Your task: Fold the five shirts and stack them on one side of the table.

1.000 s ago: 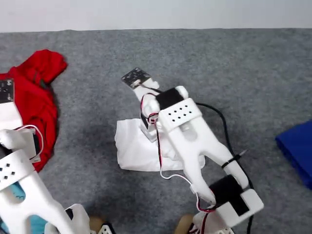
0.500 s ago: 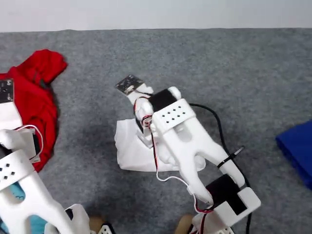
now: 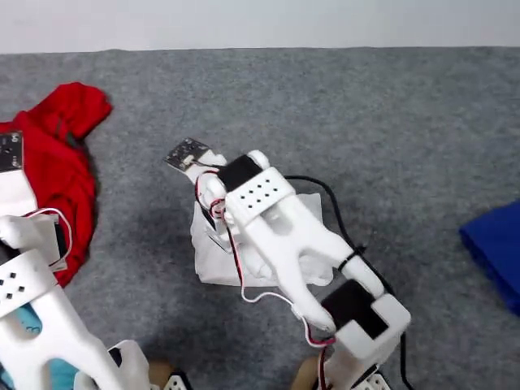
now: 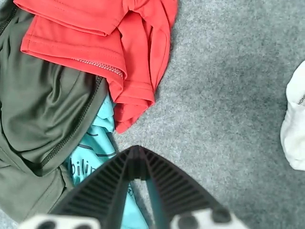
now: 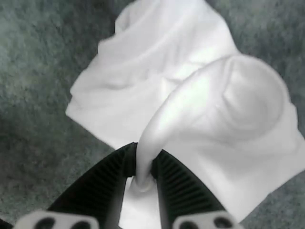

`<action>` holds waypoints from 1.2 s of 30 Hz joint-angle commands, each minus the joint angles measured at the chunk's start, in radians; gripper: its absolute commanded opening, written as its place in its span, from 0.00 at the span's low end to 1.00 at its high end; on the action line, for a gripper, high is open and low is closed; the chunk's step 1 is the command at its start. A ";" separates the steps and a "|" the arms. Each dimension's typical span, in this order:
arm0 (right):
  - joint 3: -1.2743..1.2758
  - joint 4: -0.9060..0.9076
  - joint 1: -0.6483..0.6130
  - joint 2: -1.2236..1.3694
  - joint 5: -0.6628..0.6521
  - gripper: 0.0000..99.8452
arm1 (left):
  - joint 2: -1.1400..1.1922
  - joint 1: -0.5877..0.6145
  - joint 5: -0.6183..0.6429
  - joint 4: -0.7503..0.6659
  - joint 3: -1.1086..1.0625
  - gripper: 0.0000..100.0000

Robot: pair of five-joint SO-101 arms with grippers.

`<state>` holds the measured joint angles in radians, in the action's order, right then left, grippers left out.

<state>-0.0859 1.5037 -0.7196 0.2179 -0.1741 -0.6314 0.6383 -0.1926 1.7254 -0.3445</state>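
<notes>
Your right pincer (image 5: 143,160) is clamped on a fold of the white shirt (image 5: 157,90); the shirt's bulk lies beyond it. Left pincer (image 4: 138,155): closed, well apart.

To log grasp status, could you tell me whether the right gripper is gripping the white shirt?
Yes, the right gripper is shut on a raised fold of the white shirt.

I see a white shirt (image 5: 157,71), a red shirt (image 3: 57,162), an olive shirt (image 4: 43,109), a teal shirt (image 4: 97,143) with dark print and a blue shirt (image 3: 497,248) on a grey bench (image 3: 406,122).
</notes>
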 commanded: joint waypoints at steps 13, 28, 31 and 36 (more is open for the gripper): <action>-0.238 0.056 -0.064 0.142 0.012 0.17 | -0.023 0.002 -0.008 0.011 0.002 0.00; -0.517 0.285 0.021 0.145 0.043 0.26 | -0.023 0.002 -0.008 0.008 0.002 0.00; -0.517 0.286 0.071 0.143 -0.017 0.10 | -0.023 0.002 -0.008 0.008 0.002 0.00; -0.514 0.288 0.130 0.153 -0.103 0.02 | -0.023 0.002 -0.008 0.008 0.002 0.00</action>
<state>-0.5570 1.7507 -0.6245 0.3728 -0.2386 -0.6314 0.6383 -0.1926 1.7254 -0.3445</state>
